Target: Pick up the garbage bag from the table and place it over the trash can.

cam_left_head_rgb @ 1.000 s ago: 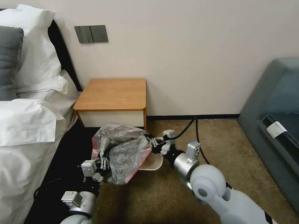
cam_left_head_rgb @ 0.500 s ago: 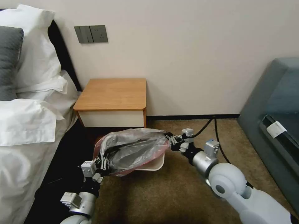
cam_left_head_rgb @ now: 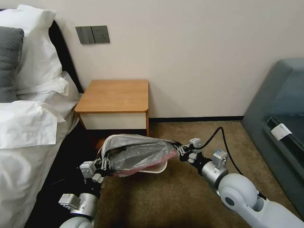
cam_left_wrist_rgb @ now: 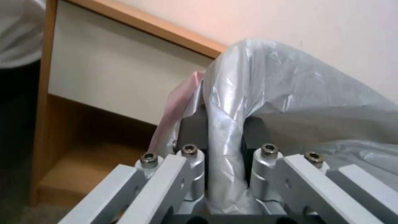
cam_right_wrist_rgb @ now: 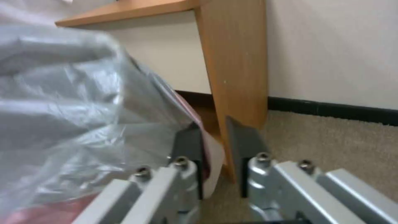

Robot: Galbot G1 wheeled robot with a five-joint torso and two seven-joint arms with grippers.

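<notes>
Both arms are low in the frame, in front of the nightstand (cam_left_head_rgb: 115, 95). My left gripper (cam_left_head_rgb: 106, 164) is pinched on the left end of the garbage bag (cam_left_head_rgb: 139, 152), my right gripper (cam_left_head_rgb: 178, 148) is opening at the pink-edged right end, and the bag is pulled out flat between them. It's lying over the beige trash can (cam_left_head_rgb: 158, 168) on the carpet, bottom center; one rounded corner of the rim pokes out under the bag.
</notes>
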